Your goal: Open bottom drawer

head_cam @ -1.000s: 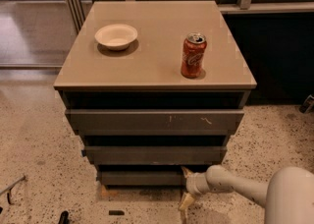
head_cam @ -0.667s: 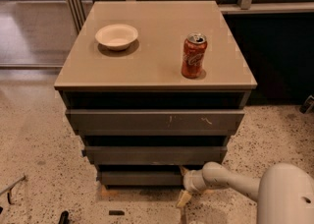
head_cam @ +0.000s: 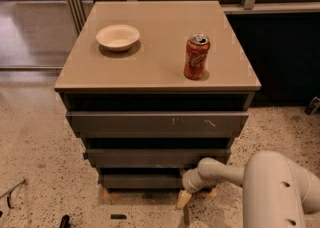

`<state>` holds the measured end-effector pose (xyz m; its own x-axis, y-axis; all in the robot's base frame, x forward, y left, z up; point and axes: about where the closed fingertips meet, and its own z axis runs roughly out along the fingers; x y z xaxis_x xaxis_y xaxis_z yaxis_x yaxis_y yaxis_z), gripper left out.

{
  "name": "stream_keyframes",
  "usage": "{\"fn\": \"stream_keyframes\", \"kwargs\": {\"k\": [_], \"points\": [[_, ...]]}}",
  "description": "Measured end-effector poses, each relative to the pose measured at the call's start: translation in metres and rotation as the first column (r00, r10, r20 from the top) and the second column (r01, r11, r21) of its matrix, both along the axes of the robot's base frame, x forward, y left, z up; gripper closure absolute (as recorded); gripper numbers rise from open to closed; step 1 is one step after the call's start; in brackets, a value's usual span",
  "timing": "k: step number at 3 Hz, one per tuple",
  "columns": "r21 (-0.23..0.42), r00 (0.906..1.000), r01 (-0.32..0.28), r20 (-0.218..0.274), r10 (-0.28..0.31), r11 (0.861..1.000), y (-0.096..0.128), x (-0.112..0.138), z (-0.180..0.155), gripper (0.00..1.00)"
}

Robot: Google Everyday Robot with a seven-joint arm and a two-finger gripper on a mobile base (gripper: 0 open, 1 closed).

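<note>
The cabinet has three dark grey drawer fronts. The bottom drawer [head_cam: 140, 181] is the lowest and narrowest, flat and handleless, just above the floor. My gripper [head_cam: 183, 192] is at the right end of the bottom drawer front, at the end of my white arm [head_cam: 235, 172] that reaches in from the lower right. A pale fingertip [head_cam: 183, 199] points down toward the floor below the drawer's right end. The rest of the gripper is hidden behind the wrist.
On the tan cabinet top [head_cam: 160, 72] stand a white bowl [head_cam: 118, 37] at the left and a red soda can [head_cam: 196, 57] at the right. The top drawer [head_cam: 157, 121] has white scratches. Small dark objects [head_cam: 65, 220] lie on the speckled floor at lower left.
My arm has shifted left along the bottom drawer front, bringing the gripper further in from the drawer's right end. The drawers have not visibly moved.
</note>
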<state>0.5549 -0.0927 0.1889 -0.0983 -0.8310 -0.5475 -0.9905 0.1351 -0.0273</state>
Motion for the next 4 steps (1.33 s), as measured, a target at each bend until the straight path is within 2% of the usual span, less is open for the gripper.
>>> {"fn": "stream_keyframes", "kwargs": {"k": [1, 2, 4], "points": [[-0.037, 0.9976, 0.018, -0.067, -0.020, 0.999, -0.001, -0.006, -0.001, 0.00], [-0.066, 0.9908, 0.030, -0.130, -0.039, 0.997, -0.003, -0.015, -0.005, 0.00], [-0.100, 0.9692, 0.018, -0.243, -0.042, 0.995, -0.006, -0.041, -0.011, 0.00]]}}
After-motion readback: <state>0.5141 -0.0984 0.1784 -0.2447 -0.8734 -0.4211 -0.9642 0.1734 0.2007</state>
